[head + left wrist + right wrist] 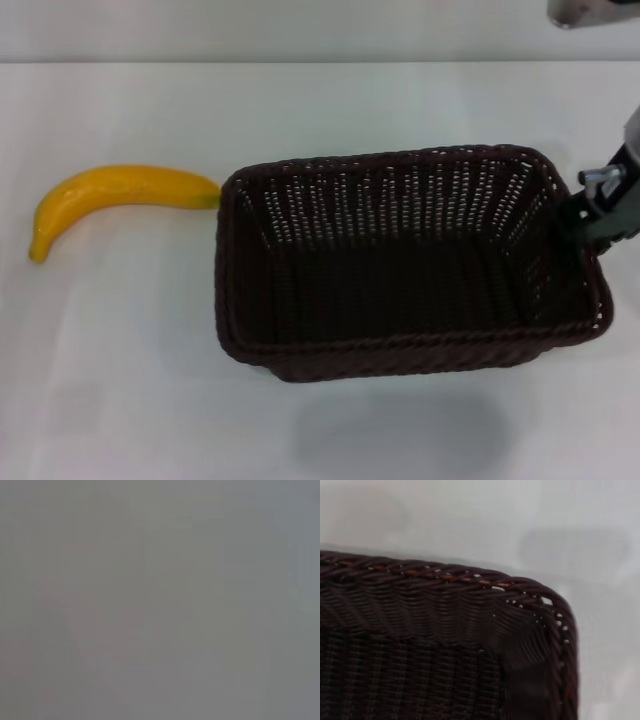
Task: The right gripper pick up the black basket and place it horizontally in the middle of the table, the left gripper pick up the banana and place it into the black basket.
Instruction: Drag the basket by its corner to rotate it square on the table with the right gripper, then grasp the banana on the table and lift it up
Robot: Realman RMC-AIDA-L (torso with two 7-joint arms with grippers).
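The black basket (400,270) is in the middle-right of the head view, its long side running left to right. It hangs a little above the white table (130,380), with its shadow on the tabletop in front of it. My right gripper (583,215) is shut on the rim of the basket's right end. The right wrist view shows a corner of the braided rim (470,580) close up. The yellow banana (120,195) lies on the table to the left, its near end almost touching the basket's left wall. My left gripper is out of view; the left wrist view shows only plain grey.
The table's far edge (300,62) runs along the top of the head view. A grey metal part (590,10) shows at the top right corner. Bare tabletop lies in front of the banana and the basket.
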